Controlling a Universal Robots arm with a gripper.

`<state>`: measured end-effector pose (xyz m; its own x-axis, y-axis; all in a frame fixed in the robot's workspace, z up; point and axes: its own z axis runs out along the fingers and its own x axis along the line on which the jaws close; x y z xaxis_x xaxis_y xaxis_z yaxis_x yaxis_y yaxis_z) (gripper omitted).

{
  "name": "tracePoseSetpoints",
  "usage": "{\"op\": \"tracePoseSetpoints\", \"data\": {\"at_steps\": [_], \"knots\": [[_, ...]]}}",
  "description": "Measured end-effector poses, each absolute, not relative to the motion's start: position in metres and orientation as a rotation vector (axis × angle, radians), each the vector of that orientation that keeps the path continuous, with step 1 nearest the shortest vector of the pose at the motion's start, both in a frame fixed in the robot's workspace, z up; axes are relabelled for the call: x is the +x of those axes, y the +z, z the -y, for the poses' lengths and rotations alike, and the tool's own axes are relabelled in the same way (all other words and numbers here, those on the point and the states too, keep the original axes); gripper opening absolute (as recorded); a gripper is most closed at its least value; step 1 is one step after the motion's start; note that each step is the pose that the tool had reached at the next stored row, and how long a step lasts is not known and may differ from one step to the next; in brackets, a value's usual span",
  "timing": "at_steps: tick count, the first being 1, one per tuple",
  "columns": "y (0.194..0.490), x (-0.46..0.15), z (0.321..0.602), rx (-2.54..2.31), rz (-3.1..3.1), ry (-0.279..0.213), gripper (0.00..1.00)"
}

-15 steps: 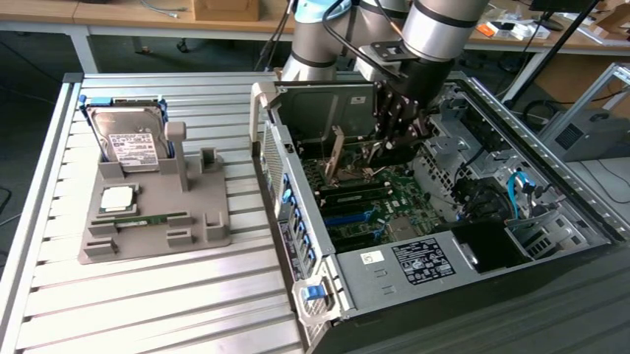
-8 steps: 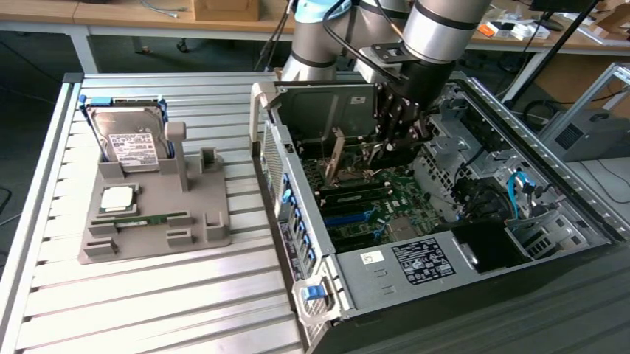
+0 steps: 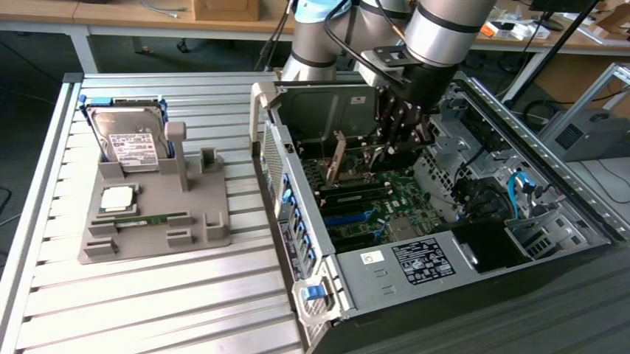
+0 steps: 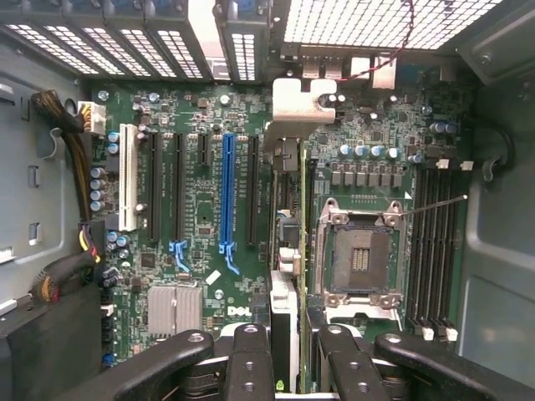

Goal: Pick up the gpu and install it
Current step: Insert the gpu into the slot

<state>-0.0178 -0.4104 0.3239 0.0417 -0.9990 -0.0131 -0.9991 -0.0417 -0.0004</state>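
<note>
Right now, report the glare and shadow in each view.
Exterior view: bright glare washes the slatted table, while the computer case interior sits in shadow. Wrist view: the perforated panel glows overexposed, and the gripper is dark in the foreground.

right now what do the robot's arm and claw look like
The arm is built of silver-grey cylindrical segments with black bands and a light blue joint cap near the top. A black cable runs alongside it. The claw is black, with linked metal fingers joined by round pivot pins.
</note>
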Motion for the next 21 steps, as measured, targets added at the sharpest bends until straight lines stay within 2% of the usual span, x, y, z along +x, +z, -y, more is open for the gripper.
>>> {"op": "tracePoseSetpoints", "data": {"at_steps": [21], "knots": [[0.3224,-0.0179,0.416,-2.261,-2.168,0.014,0.27]]}}
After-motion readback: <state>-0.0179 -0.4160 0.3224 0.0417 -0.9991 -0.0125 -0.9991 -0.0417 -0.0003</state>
